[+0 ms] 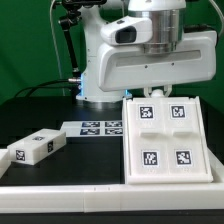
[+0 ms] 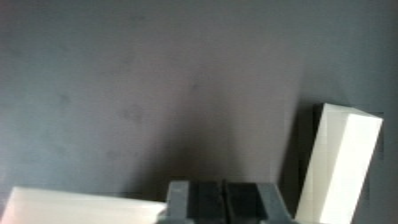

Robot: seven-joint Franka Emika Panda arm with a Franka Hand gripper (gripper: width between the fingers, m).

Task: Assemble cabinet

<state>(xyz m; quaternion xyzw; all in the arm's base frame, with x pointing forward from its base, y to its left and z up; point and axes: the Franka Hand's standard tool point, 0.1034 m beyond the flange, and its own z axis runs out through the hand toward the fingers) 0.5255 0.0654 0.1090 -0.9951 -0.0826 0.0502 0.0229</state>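
Note:
The cabinet [image 1: 165,137], a large white box with four recessed tagged panels, stands up at the exterior view's right. A small white tagged block [image 1: 35,148] lies at the exterior view's left. My gripper [image 1: 152,88] hangs just behind the cabinet's top edge, well above the table. In the wrist view the gripper [image 2: 224,203] has its jaws together with nothing between them, over dark table. Beside it in that view are a white slab [image 2: 333,160] and a white piece [image 2: 71,207]; I cannot tell which parts they are.
The marker board [image 1: 97,127] lies flat between the small block and the cabinet. The white robot base [image 1: 100,60] stands at the back. A white rail [image 1: 90,192] runs along the table's front edge. The table [image 1: 70,170] is black.

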